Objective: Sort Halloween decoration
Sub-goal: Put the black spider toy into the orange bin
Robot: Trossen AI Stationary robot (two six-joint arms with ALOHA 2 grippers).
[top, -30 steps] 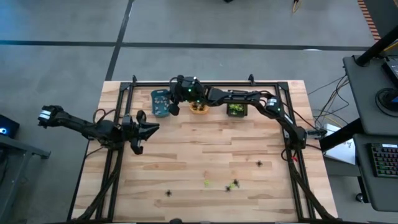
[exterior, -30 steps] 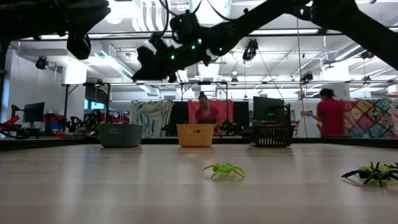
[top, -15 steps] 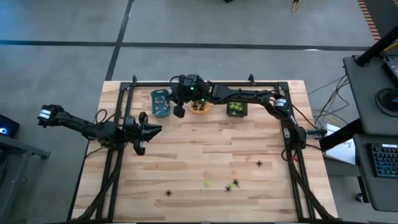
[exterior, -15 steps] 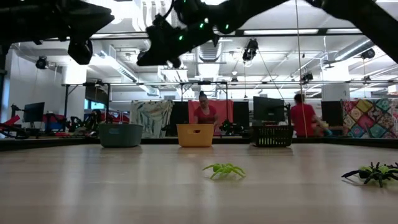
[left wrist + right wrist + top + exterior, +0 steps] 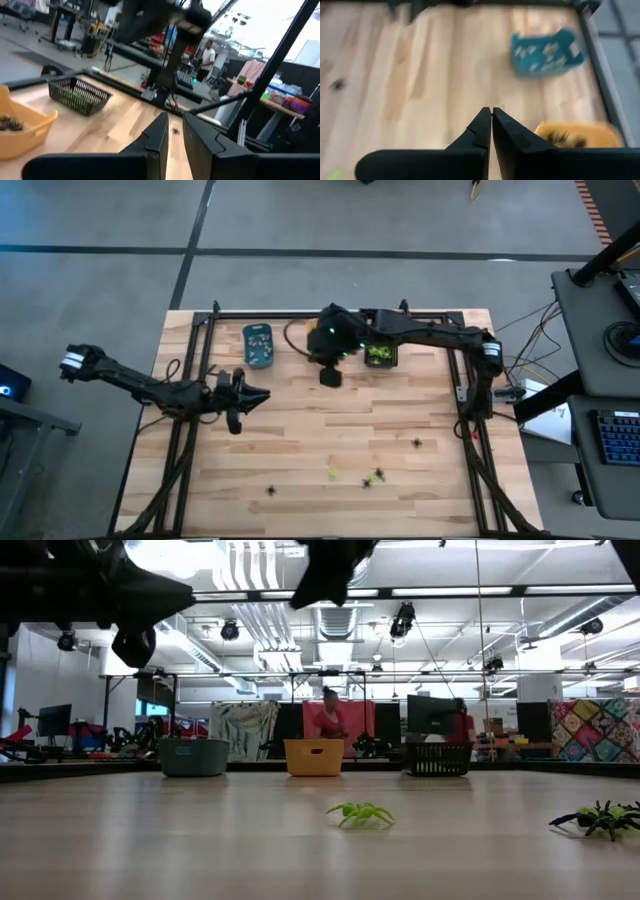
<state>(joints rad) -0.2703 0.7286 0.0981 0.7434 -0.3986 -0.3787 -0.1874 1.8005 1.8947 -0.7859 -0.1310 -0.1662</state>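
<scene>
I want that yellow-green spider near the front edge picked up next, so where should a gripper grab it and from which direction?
Grip the yellow-green spider across its raised middle body, coming straight down from above. It lies flat on the table with thin legs splayed outward, so those would probably slip or bend between fingers; the body is likely the only solid part.

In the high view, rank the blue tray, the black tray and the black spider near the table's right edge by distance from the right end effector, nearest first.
From the right end effector:
1. Black tray, close by on its right, at the table's back edge.
2. Blue tray, to its left, along the back edge.
3. Black spider, out toward the table's front right.
</scene>
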